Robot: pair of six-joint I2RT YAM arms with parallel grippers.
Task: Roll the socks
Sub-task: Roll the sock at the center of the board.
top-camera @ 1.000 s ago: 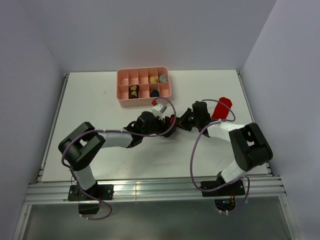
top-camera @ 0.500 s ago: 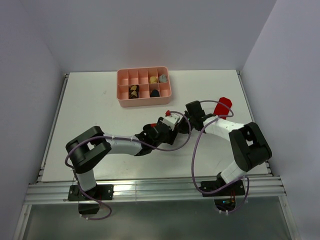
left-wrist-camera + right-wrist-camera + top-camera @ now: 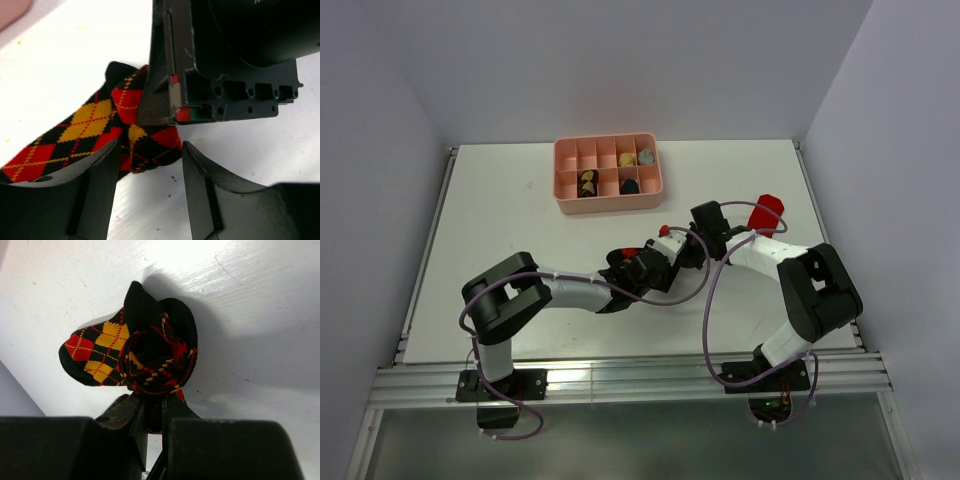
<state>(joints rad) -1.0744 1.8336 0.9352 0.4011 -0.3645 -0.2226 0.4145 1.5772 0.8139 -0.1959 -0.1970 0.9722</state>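
Right wrist shows right gripper [image 3: 154, 407] pinching the half-rolled argyle sock [image 3: 107, 347], left wrist shows left gripper [image 3: 150, 150] gaping beside it, top view shows red sock [image 3: 766, 208] at 2 o'clock not yet rolled.

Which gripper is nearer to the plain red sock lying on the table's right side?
Right. The right gripper, shut on the argyle sock, sits to the left of the red sock. The left gripper, open, is farther left, on the argyle sock's other side.

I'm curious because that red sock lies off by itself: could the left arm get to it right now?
Probably not directly: the right arm lies stretched between the left gripper and the red sock, blocking the straight way.
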